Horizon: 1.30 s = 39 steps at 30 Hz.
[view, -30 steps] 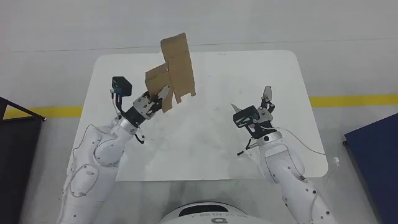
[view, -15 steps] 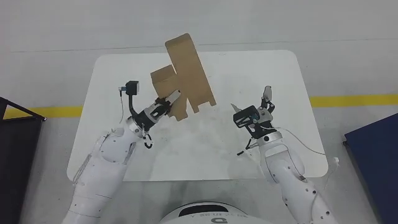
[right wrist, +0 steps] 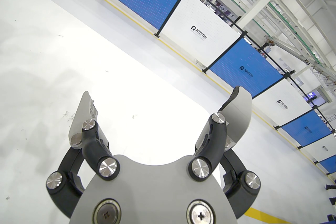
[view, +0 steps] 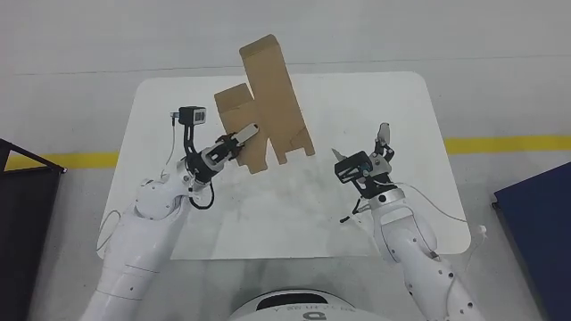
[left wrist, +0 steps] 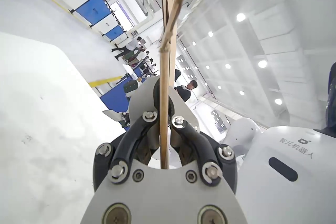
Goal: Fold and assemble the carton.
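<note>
Left gripper (view: 239, 135) clamped on the carton's (view: 272, 98) lower edge. Carton is mostly flat, held up off the table (view: 393, 98), tilted, above its left-centre. Right gripper (view: 361, 143) spread wide, holding nothing, over table's right side, well apart from carton.

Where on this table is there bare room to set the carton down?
Bare table lies between the carton and the open right end effector, and along the near edge between both arms. It is crowded around the left end effector gripping the carton.
</note>
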{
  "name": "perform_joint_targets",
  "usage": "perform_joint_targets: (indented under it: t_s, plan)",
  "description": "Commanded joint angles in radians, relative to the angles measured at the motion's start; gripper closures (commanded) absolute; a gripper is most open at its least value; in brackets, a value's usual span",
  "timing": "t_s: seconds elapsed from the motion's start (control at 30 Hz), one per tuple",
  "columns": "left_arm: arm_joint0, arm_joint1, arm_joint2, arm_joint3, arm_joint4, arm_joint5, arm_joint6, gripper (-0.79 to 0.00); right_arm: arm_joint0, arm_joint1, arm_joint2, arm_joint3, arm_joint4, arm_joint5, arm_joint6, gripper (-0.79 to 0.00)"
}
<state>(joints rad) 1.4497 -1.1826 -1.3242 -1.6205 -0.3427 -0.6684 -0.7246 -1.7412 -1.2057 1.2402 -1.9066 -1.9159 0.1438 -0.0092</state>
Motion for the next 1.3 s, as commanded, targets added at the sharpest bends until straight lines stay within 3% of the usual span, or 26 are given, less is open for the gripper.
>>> perform_joint_targets:
  t_s: [0.0,0.3,0.57,0.83,0.97,1.07,1.27]
  plan:
    - [0.000,0.000,0.000,0.001,0.000,0.000,0.000,0.000,0.000,0.000,0.000,0.000,0.000,0.000,0.000,-0.785]
    - [0.001,0.000,0.001,-0.008,0.018,0.007,0.008,0.000,0.000,0.000,0.000,0.000,0.000,0.000,0.000,-0.785]
    - [0.030,-0.003,-0.032,-0.073,0.336,-0.032,0.224,0.000,0.000,0.000,0.000,0.000,0.000,0.000,0.000,-0.785]
    - [0.018,-0.005,-0.030,-0.072,0.531,-0.091,0.309,0.000,0.000,0.000,0.000,0.000,0.000,0.000,0.000,-0.785]
    - [0.005,-0.001,-0.050,-0.074,0.666,-0.114,0.334,0.000,0.000,0.000,0.000,0.000,0.000,0.000,0.000,-0.785]
    - [-0.004,0.002,-0.085,-0.102,0.876,-0.129,0.384,0.000,0.000,0.000,0.000,0.000,0.000,0.000,0.000,-0.785]
    - [0.010,0.001,-0.123,-0.150,1.254,-0.209,0.645,0.000,0.000,0.000,0.000,0.000,0.000,0.000,0.000,-0.785]
